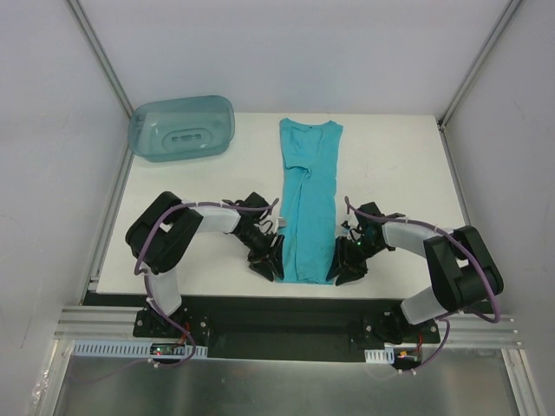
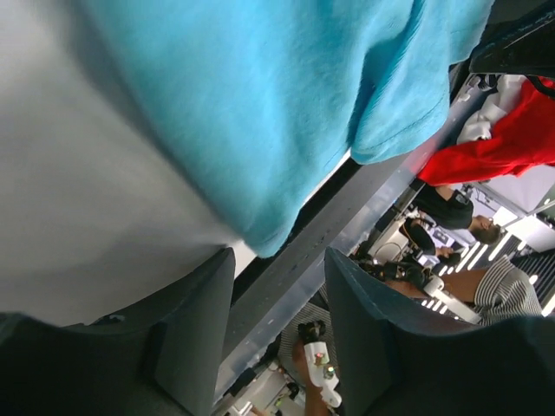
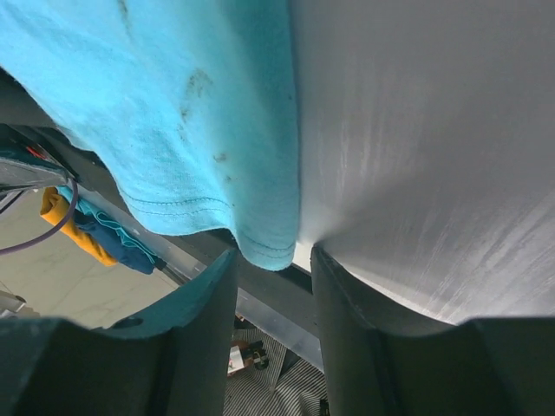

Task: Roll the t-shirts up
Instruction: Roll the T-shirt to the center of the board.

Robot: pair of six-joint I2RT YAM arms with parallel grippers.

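The turquoise t-shirt point(image 1: 308, 199) lies folded into a long narrow strip down the middle of the white table point(image 1: 399, 173), collar at the far end and hem at the near edge. My left gripper point(image 1: 274, 265) sits at the hem's left corner and my right gripper point(image 1: 343, 269) at its right corner. In the left wrist view the left gripper point(image 2: 278, 253) stands open, with the t-shirt's corner point(image 2: 260, 230) just above the gap. In the right wrist view the right gripper point(image 3: 273, 253) is open, the t-shirt's stitched hem corner point(image 3: 264, 238) hanging between its fingertips, unclamped.
A translucent blue-green plastic bin point(image 1: 182, 128) stands at the table's far left corner. The table's near edge and a metal rail point(image 1: 286, 334) run just below both grippers. Grey walls close in the left, right and far sides.
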